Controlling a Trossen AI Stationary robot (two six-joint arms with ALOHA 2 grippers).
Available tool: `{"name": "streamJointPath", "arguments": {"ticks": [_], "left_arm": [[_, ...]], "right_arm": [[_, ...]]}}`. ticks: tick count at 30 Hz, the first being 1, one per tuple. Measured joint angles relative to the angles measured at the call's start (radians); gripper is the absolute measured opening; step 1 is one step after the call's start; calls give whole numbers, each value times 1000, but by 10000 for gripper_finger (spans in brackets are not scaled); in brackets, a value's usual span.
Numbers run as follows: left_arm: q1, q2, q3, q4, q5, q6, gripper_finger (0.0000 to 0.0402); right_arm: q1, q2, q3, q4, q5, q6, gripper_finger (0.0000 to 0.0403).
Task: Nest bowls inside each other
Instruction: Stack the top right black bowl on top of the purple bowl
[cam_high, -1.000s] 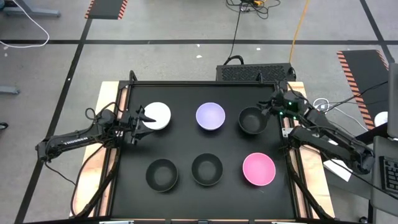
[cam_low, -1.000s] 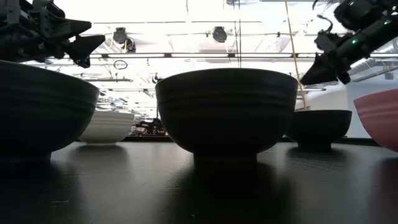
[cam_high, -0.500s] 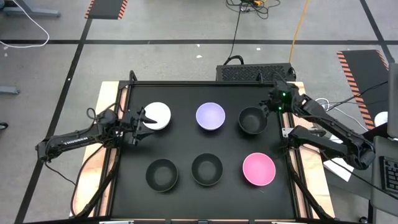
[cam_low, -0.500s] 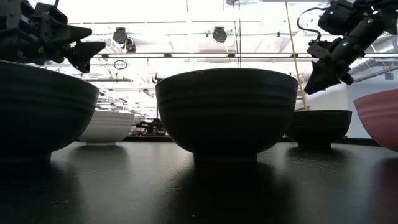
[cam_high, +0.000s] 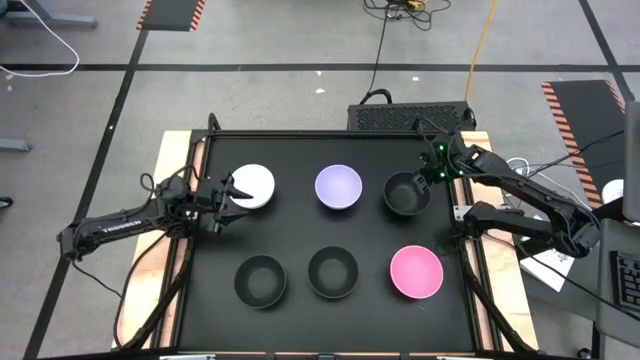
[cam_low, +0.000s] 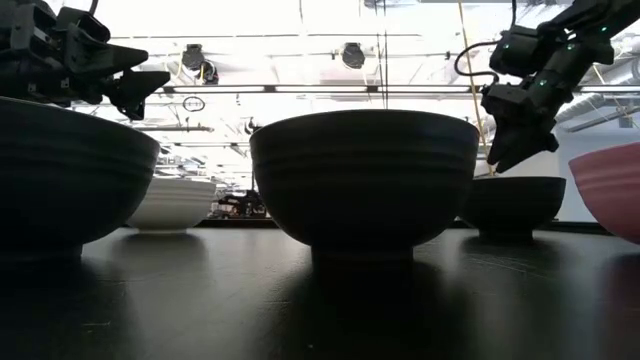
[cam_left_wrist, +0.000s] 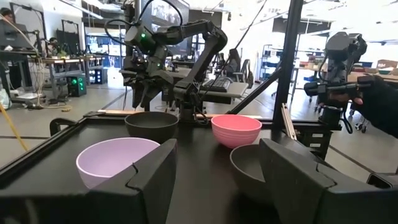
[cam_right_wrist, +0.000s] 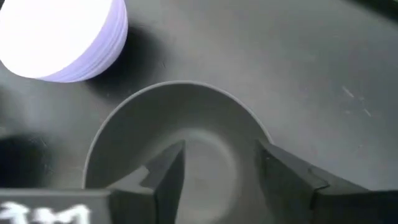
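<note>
At table level, front black bowls block most of row behind. Right gripper parted wide, empty, hangs over back-right black bowl, fingers above its hollow, no contact visible. Left gripper open, empty, just beside white bowl. Lavender bowl between those two; pink bowl front right.
</note>
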Motion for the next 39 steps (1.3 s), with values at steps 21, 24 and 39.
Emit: {"name": "streamJointPath", "arguments": {"ticks": [21,24,39], "left_arm": [[0,0,0,-24,0,13,230],[0,0,0,-24,0,11,230],[0,0,0,-21,0,9,230]], "right_arm": [[-118,88,113,-261,7,-106,240],[-118,113,114,-276,7,-121,240],[-108,235,114,-297,7,-140,240]]}}
